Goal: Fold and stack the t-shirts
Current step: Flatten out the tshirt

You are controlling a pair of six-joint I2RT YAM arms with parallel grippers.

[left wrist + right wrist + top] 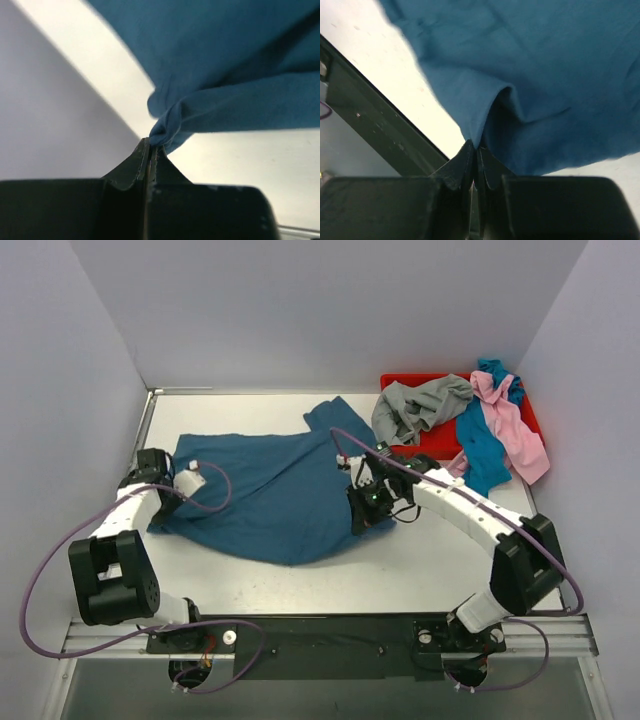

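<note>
The dark teal-blue t-shirt point(275, 490) lies spread across the middle of the table. My left gripper point(163, 502) is shut on its left edge; the left wrist view shows the jaws closed on a bunched fold of the cloth point(167, 125). My right gripper point(362, 512) is shut on its right edge; the right wrist view shows the jaws pinching a fold of the cloth point(485, 120). A grey t-shirt point(420, 405), a pink t-shirt point(515, 425) and a brighter turquoise-blue t-shirt point(480, 450) lie heaped at the back right.
A red tray point(400, 381) sits at the back right corner under the heaped shirts. Grey walls close in the table on the left, back and right. A black rail point(330, 635) runs along the near edge.
</note>
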